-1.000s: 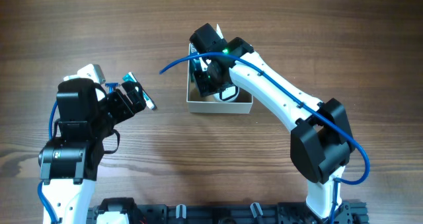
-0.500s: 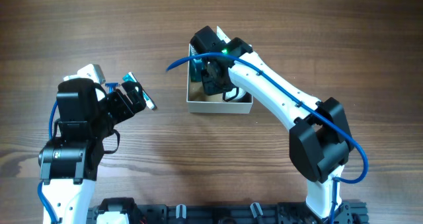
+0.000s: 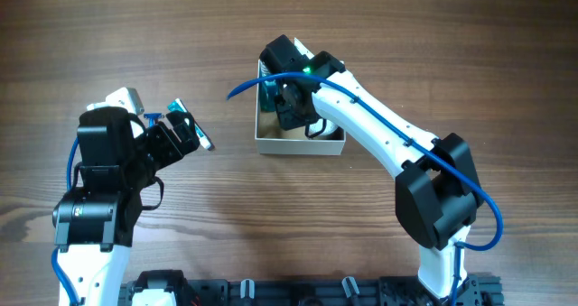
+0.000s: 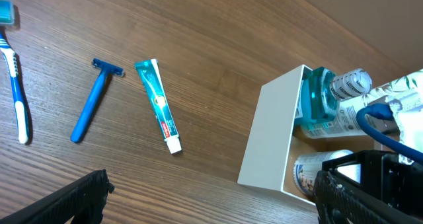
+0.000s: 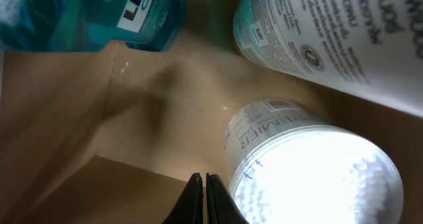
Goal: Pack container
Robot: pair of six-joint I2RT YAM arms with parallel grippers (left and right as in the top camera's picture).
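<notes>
While left gripper (image 3: pixel 191 127) hangs spread wide, empty, left of white square cardboard container (image 3: pixel 298 145), right gripper (image 5: pixel 203 184) pinched together, empty, inside.

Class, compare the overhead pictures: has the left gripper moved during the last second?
No. The left gripper keeps the same gap to the left of the container, whose white wall has not shifted either.

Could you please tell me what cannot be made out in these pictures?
Overhead: the right arm covers most of the small white open-top cardboard container, hiding its contents.
Left wrist: the blue-and-white toothbrush is cut by the left edge.
Right wrist: the label of the teal plastic mouthwash bottle is cut by the top edge; glare washes out the lid of the white round jar.
</notes>
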